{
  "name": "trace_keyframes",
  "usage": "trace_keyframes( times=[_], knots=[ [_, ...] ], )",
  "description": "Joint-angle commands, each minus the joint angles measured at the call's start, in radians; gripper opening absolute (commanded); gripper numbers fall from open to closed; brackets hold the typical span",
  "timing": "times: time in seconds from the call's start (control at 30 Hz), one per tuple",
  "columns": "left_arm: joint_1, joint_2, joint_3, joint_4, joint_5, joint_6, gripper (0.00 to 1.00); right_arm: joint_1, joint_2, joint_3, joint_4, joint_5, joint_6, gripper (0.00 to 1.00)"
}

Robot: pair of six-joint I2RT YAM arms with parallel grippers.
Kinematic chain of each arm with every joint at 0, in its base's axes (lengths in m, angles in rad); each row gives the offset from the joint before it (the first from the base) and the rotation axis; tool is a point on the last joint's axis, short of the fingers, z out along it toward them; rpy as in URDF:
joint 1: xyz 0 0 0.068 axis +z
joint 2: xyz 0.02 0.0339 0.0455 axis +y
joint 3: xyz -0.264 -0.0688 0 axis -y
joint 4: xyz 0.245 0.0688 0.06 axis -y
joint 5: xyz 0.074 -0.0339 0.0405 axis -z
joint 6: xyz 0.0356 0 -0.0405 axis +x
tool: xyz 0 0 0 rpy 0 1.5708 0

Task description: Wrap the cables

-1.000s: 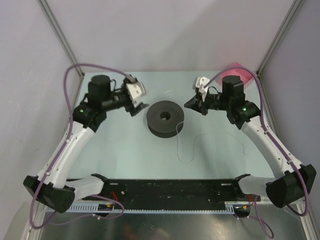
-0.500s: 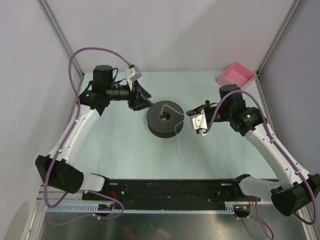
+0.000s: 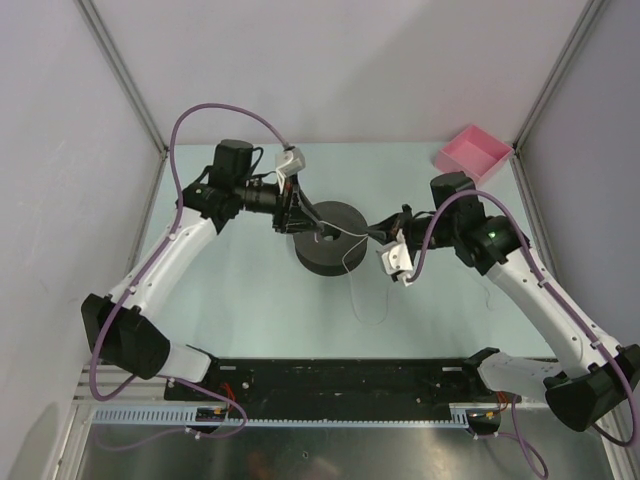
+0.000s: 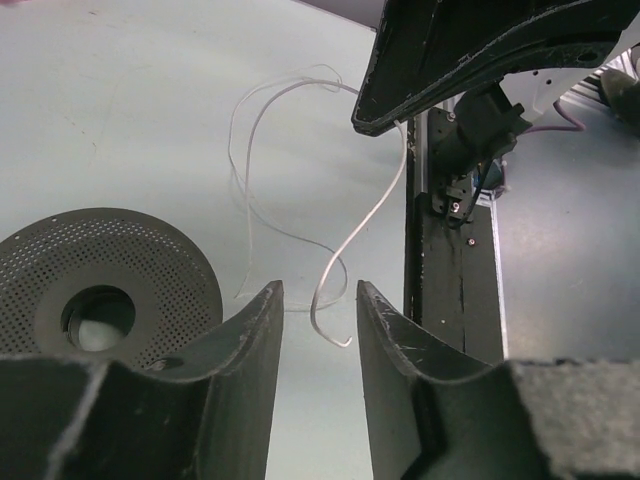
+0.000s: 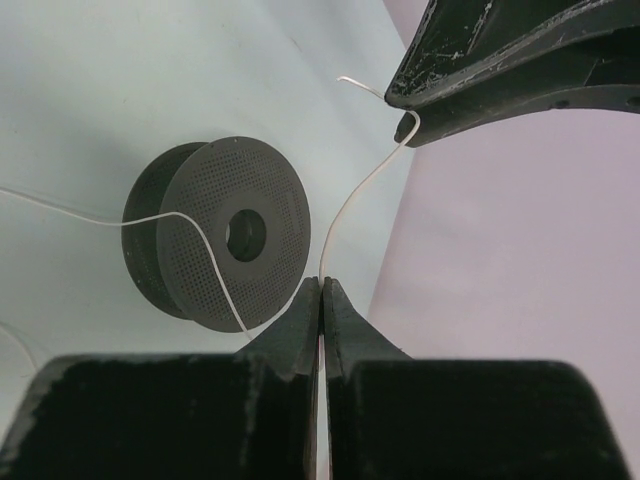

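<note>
The right gripper [image 5: 321, 287], at the 3 o'clock side of the dark grey spool [image 3: 328, 245], is clenched on the whitish wire [image 5: 355, 200]. The left gripper [image 4: 318, 292], at the spool's 10 o'clock, has its jaws apart around the wire's free end, not touching it. The slack trails on the table [image 3: 250, 290] towards 5 o'clock.

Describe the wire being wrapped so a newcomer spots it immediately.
On the pale green table, find the dark grey spool at its centre. The wire is the hair-thin whitish strand crossing the spool's face into the shut right gripper. Unlike the thick purple cables on the arms, it is thread-fine and nearly invisible.
</note>
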Motion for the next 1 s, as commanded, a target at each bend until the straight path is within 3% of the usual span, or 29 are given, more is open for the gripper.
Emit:
trace_keyframes(
  times=[0.0,0.33,0.5,0.6,0.83,0.9,0.97],
  knots=[
    [-0.01,0.0,-0.004,-0.006,0.029,0.021,0.37,0.017,-0.002,0.002,0.011,0.0,-0.017,0.0],
    [-0.013,0.003,0.012,-0.016,0.019,0.034,0.03,0.021,0.005,0.002,0.078,0.036,0.102,0.0],
    [-0.014,0.025,0.078,0.001,0.01,-0.043,0.0,0.002,0.045,0.002,0.188,0.058,0.356,0.08],
    [-0.011,0.026,0.092,0.097,-0.059,-0.2,0.0,-0.001,0.073,-0.006,0.217,0.04,0.487,0.12],
    [0.001,-0.061,-0.071,0.59,-0.238,-0.666,0.0,0.031,0.098,-0.109,0.414,0.038,0.766,0.15],
    [0.0,-0.078,-0.116,0.682,-0.298,-0.754,0.0,0.037,0.105,-0.114,0.473,0.05,0.864,0.24],
    [-0.006,-0.088,-0.148,0.745,-0.359,-0.806,0.0,0.038,0.101,-0.115,0.533,0.066,0.959,0.41]
  ],
)
